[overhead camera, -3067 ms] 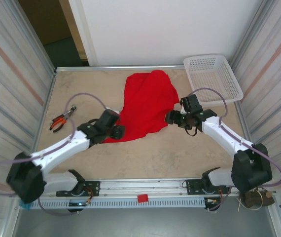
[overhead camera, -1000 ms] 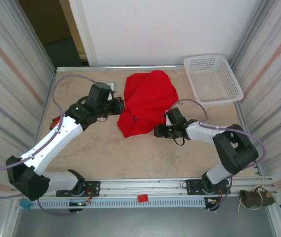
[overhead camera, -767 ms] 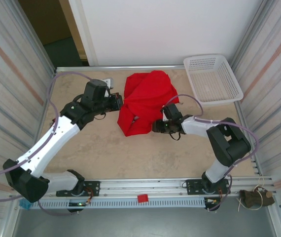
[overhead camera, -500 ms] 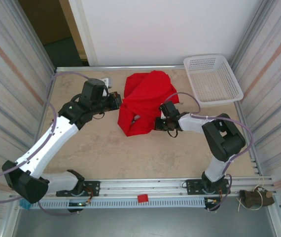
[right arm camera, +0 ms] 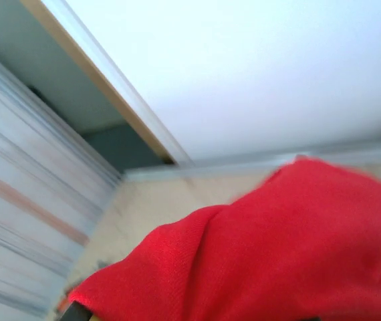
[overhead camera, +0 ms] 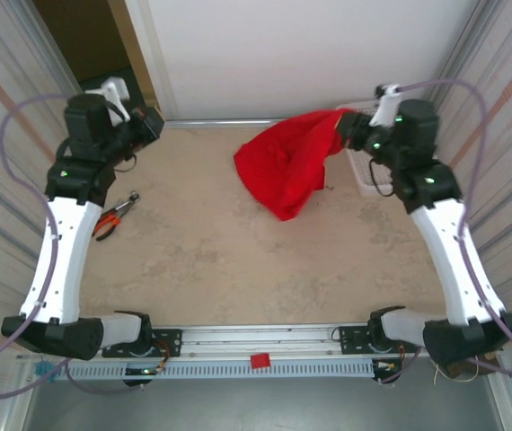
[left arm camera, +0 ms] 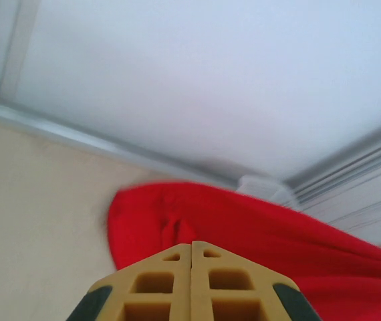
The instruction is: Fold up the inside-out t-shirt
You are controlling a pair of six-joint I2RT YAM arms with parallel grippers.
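Lifted high since a second ago, the right hand (overhead camera: 346, 127) pinches the inside-out t-shirt (overhead camera: 287, 166), dangling it bunched over the bench (overhead camera: 238, 265); the left hand (overhead camera: 151, 123), pressed together and empty, has withdrawn, so folding seems unstarted.

orange-handled pliers (overhead camera: 116, 215) on beige table (overhead camera: 238, 265)

This looks like a robotics lab test cell. A beige stone-patterned tabletop (overhead camera: 238, 269) is boxed in by ribbed translucent side panels (overhead camera: 4, 189) on the left and right and a white board (overhead camera: 265, 54) at the far end. Two white-and-black robot arms (overhead camera: 58, 233) are bolted to a slotted aluminium rail (overhead camera: 265, 338) along the near edge.
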